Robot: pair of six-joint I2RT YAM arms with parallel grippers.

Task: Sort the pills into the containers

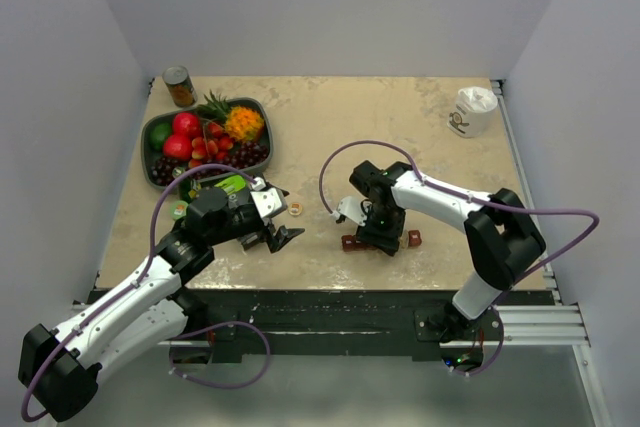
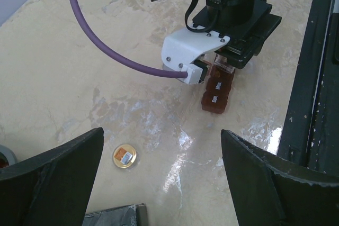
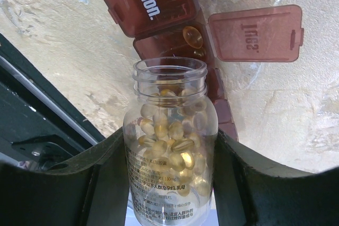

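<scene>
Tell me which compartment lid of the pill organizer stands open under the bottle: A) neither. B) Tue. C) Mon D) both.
B: the Tue. lid is flipped out sideways from the containers, with a pill showing in its open cell, while the Mon. lid lies flat and shut.

You've got 2 arms, white shells w/ black joints: left arm (image 1: pixel 120 312) lower left, right arm (image 1: pixel 440 195) at right of top view. Each has a purple cable (image 1: pixel 365 144). Left gripper (image 1: pixel 283 239) is black; its fingers (image 2: pixel 53 178) show as matte dark wedges in the bottom corners of its wrist view. Right gripper (image 3: pixel 168 136): same dark look, plus a white bracket (image 2: pixel 193 51) w/ small screws, upper centre in left wrist view.
</scene>
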